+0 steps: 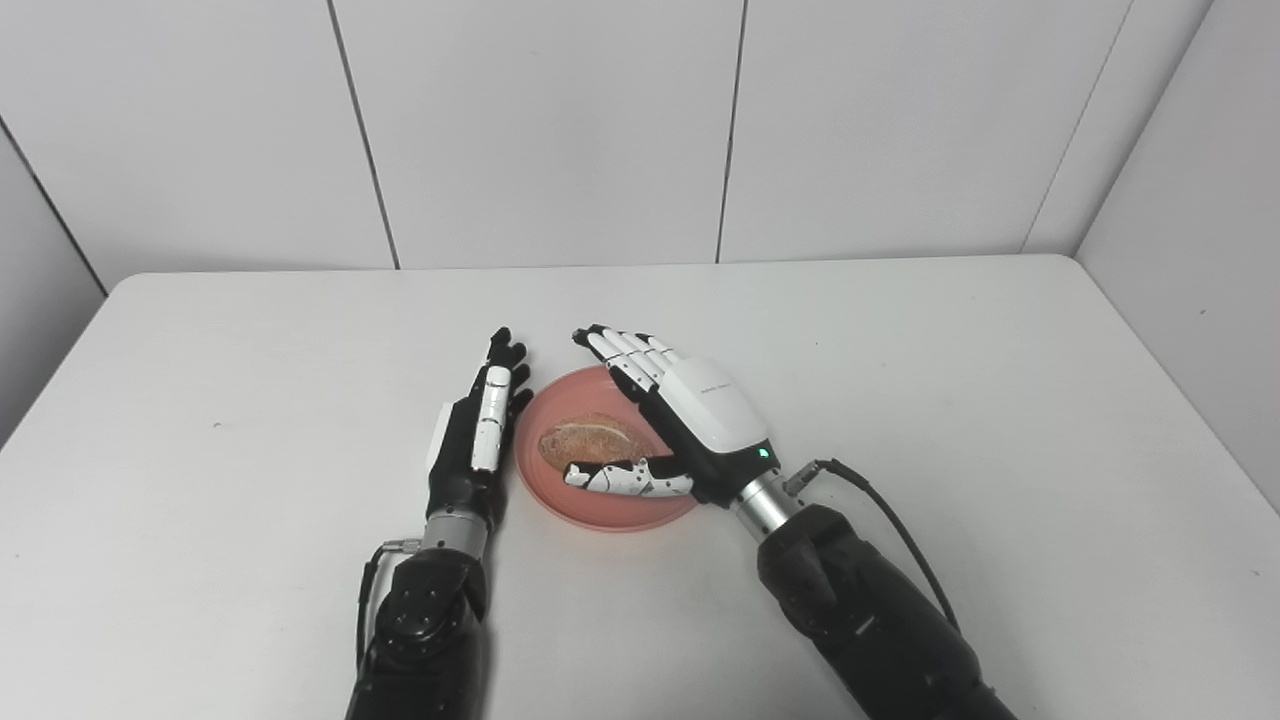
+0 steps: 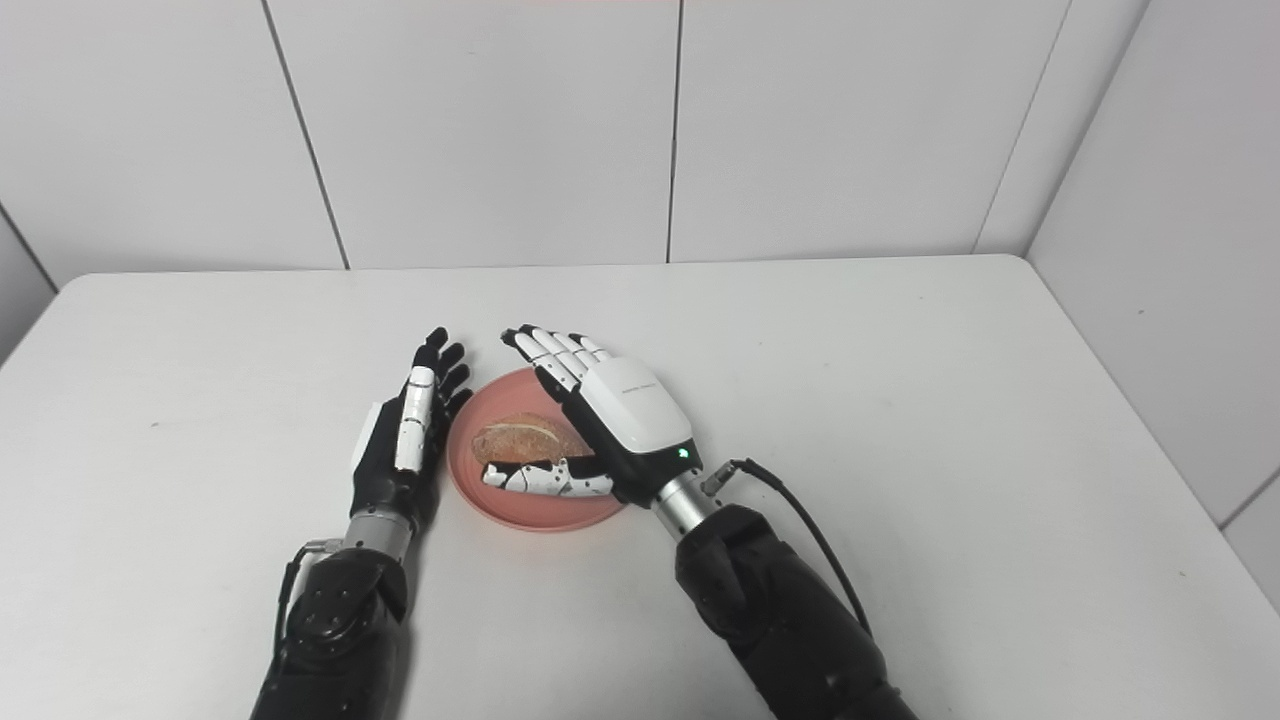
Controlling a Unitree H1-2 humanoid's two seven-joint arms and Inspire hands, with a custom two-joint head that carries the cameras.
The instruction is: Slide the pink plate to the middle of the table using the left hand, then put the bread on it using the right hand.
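Note:
The pink plate (image 1: 560, 498) lies near the middle of the white table. The brown bread (image 1: 590, 441) lies on the plate. My right hand (image 1: 680, 415) hovers over the plate's right side, fingers stretched out and apart, thumb in front of the bread, holding nothing. My left hand (image 1: 480, 425) stands on edge just left of the plate, fingers straight, open and empty, close to the plate's rim. Both also show in the right eye view: the plate (image 2: 500, 505), the bread (image 2: 520, 438), the right hand (image 2: 610, 415) and the left hand (image 2: 405, 435).
The white table (image 1: 950, 400) ends at a white panelled wall (image 1: 550, 130) at the back and a side wall at the right. A black cable (image 1: 890, 515) loops from my right wrist.

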